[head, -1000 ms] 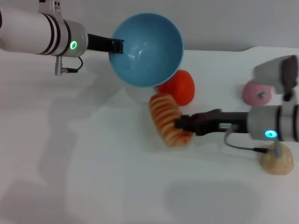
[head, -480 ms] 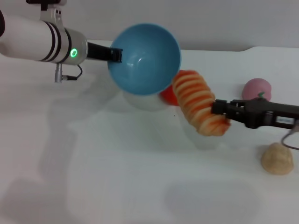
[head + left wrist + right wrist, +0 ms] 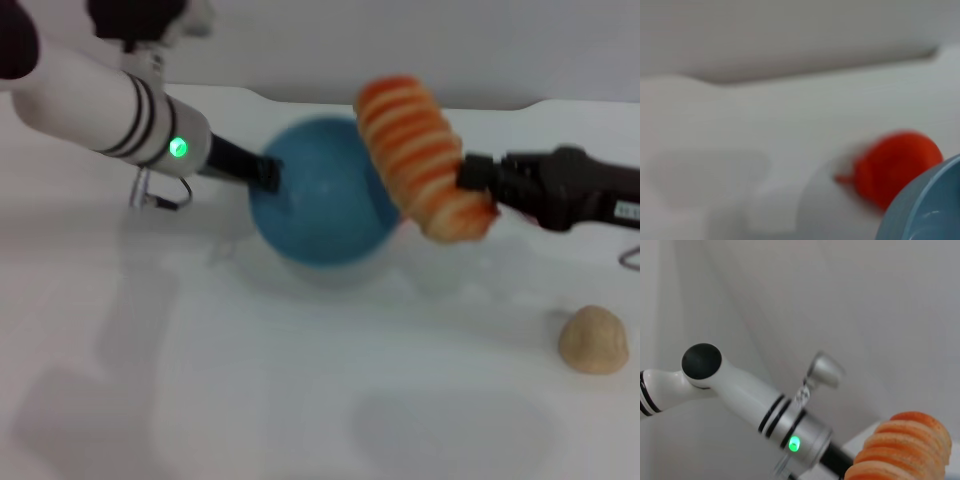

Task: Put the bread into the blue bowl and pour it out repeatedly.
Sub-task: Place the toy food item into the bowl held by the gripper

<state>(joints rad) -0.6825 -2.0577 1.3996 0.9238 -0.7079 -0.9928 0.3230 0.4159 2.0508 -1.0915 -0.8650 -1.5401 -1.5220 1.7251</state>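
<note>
Blue bowl [image 3: 322,195], centre of the head view, is being held at its rim by the left gripper [image 3: 268,175], fingers pinching it, presumably to receive the loaf. Bread [image 3: 420,158] is hanging above the bowl's right edge, clamped at its lower end by the right gripper [image 3: 478,185], reaching in from the frame's right.

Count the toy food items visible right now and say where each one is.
3. The bread is held in the air by the right gripper, beside the blue bowl. A beige lump sits on the table. A red-orange item lies beside the bowl. Others may be hidden.
</note>
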